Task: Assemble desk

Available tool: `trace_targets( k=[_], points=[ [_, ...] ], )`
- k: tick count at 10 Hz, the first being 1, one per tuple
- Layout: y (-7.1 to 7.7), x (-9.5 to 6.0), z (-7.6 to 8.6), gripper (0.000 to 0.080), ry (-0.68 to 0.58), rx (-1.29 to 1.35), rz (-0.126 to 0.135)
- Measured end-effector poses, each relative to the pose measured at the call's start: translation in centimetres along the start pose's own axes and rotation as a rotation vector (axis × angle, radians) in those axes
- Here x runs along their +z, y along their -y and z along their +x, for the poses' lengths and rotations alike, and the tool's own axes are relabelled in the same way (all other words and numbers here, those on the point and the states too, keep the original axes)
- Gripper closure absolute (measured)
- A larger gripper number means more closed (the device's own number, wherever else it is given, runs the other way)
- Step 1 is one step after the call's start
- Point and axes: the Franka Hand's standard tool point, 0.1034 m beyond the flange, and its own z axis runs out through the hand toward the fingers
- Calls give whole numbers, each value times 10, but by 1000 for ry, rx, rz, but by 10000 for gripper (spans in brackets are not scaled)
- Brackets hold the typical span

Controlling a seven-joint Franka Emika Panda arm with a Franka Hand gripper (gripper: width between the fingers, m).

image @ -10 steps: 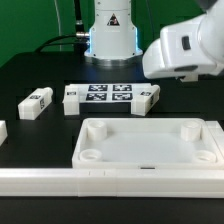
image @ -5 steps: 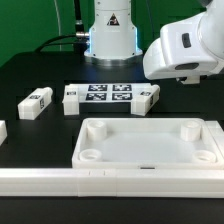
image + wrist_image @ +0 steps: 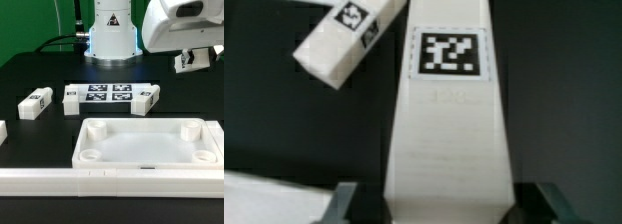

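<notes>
The desk's white tray-like tabletop (image 3: 150, 148) lies rim-up at the front, with round sockets in its corners. My gripper (image 3: 198, 56) hangs high at the exterior view's right, shut on a white block leg (image 3: 184, 61). In the wrist view that leg (image 3: 448, 120) runs long between my fingers (image 3: 352, 202) and carries a black-white tag. A second tagged leg (image 3: 352, 40) lies on the black table beyond it. Three loose legs (image 3: 36, 102) (image 3: 71, 98) (image 3: 147, 97) rest behind the tabletop.
The marker board (image 3: 108, 97) lies flat between two of the legs. A long white rail (image 3: 100, 181) runs along the front edge. Another white piece (image 3: 2, 131) shows at the left edge. The robot's base (image 3: 110, 35) stands at the back.
The arm has risen and shifted slightly toward the exterior view's right. The held leg, earlier hidden behind the hand, now shows beneath it.
</notes>
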Motion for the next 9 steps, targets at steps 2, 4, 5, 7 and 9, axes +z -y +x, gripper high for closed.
trace_targets(
  k=[2, 4, 5, 7, 9],
  points=[
    [-1, -4, 7, 511, -172, 1, 0],
    [-5, -15, 11, 511, -278, -24, -2],
    [-8, -32, 17, 511, -359, -26, -2],
    [-11, -51, 19, 511, -432, -24, -2],
    [-11, -63, 30, 511, -616, -24, -4]
  ],
)
